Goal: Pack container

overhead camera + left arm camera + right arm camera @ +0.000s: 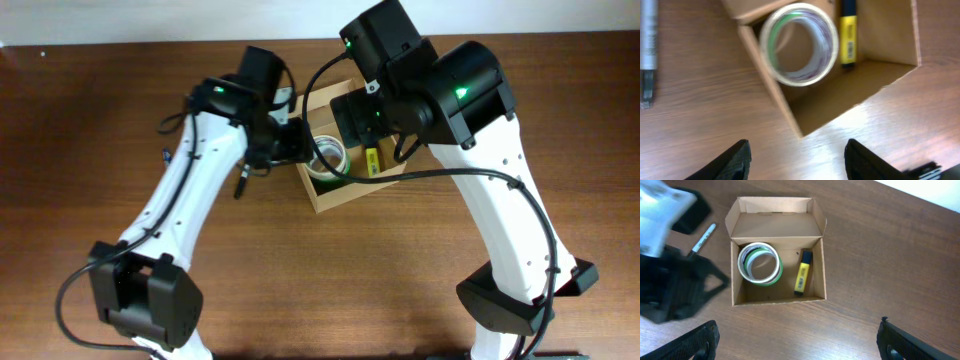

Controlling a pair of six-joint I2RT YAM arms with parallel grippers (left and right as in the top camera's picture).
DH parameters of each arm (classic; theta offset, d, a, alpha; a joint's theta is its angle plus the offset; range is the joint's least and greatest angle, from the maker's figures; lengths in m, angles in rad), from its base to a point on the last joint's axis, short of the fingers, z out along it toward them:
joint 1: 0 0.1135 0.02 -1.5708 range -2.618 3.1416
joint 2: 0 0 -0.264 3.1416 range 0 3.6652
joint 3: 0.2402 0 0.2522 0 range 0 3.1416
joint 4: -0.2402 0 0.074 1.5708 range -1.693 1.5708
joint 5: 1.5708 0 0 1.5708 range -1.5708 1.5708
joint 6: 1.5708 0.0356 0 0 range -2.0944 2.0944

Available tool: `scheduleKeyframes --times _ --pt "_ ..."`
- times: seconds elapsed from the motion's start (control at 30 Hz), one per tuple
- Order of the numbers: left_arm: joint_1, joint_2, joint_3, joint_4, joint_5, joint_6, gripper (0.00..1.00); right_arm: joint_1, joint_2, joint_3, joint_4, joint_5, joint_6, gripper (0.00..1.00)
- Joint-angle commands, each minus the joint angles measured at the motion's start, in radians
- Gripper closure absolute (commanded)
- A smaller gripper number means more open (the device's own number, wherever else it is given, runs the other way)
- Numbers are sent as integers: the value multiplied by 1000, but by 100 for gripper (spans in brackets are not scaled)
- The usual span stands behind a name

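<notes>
**Container part-packed, pen out on desk**

Overhead: container [333,200] sits mid-desk [100,80], open, with an arm on either side. Left arm [190,170] reaches in at its left wall. Right arm [500,190] hangs over its back edge. Tape roll [328,157] and yellow highlighter [371,162] lie inside. Claw states cannot be read from here.

Left wrist (blurred): left claw [797,147] is spread and empty, above bare desk just off the box's near corner. Pen [647,47] lies on the desk at frame left, apart from the box.

Right wrist: right claw [797,330] is spread and empty, high over the box. Lid flap [775,222] stands up at the far side. The roll is on the left, the highlighter on the right, with bare floor between them. The pen lies outside the left wall.

Judgement: the step in hand looks like fetching the pen, which lies nearer the left claw.
- Set the jaws crosswise to the barrel and pinch at mid-length.
- Lift it clear of the wall.
- Lay it parallel to the highlighter in the gap.
- Keep the right arm off the flap.

Risk: nudging the light box askew.
</notes>
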Motion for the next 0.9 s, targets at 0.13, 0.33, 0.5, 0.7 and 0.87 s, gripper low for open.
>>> scheduleKeyframes --times 0.13,0.33,0.5,0.7,0.87 --pt "-153 71 -1 131 10 -100 46 -6 -21 13 -6 -9 9 1" --pt "-237 153 -1 166 -45 -99 69 -4 -21 13 -6 -9 8 1" --pt "-261 199 -1 167 -69 -85 84 -4 -21 13 -6 -9 7 1" --pt "-260 203 -1 168 -107 -73 84 -8 -24 13 -6 29 -13 1" --pt "-260 203 -1 168 -145 -61 84 -88 -68 14 -6 134 50 1"
